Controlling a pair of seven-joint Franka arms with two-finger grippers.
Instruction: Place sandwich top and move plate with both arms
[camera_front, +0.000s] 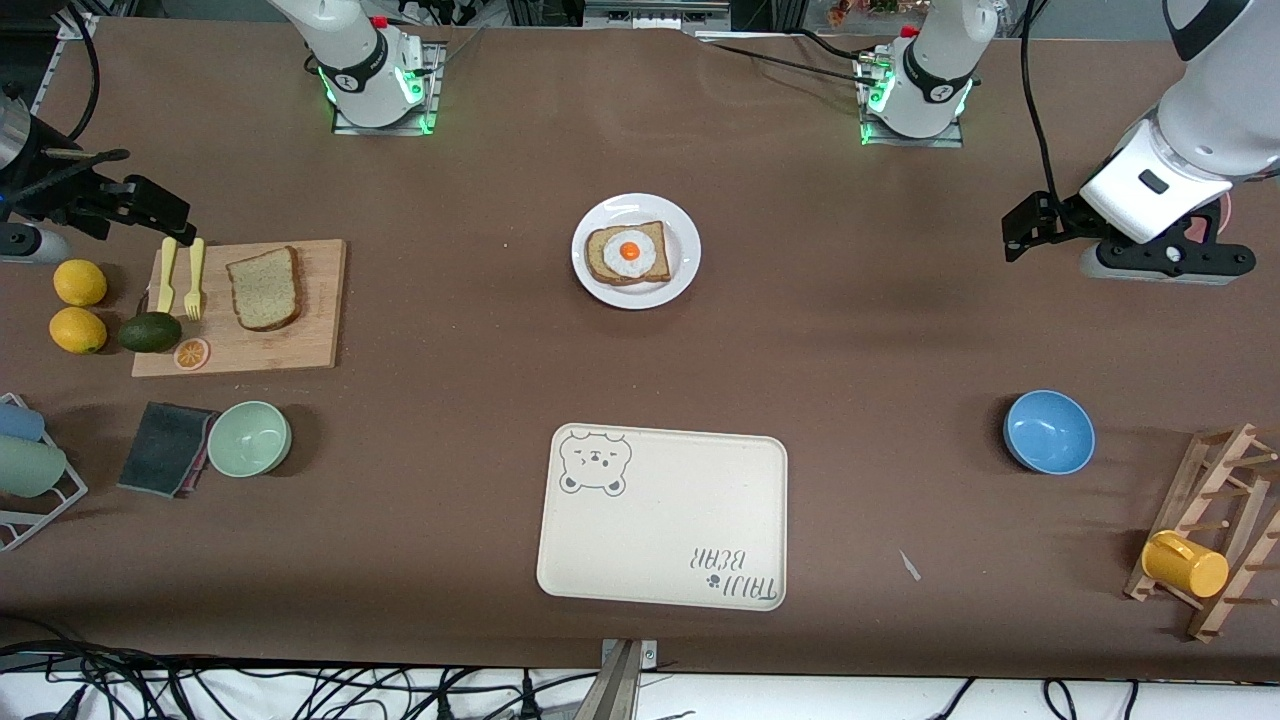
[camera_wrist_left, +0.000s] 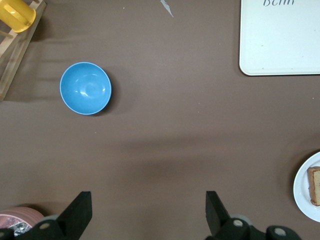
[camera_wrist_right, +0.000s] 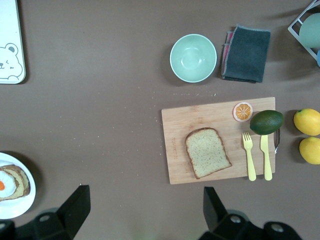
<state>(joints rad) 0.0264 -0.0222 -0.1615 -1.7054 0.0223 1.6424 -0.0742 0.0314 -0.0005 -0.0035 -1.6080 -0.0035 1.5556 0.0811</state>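
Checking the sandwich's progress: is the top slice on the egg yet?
No. The sandwich top lies flat on the cutting board; the egg is uncovered.

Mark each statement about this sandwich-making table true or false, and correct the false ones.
1. The sandwich top lies on the wooden cutting board. True.
2. The plate sits on the bear-printed tray. False: it rests on the bare table, farther from the front camera than the tray.
3. The slice on the plate carries a fried egg. True.
4. The right gripper holds the sandwich top. False: its jaws are open and empty.
5. The blue bowl holds a lemon. False: it is empty.
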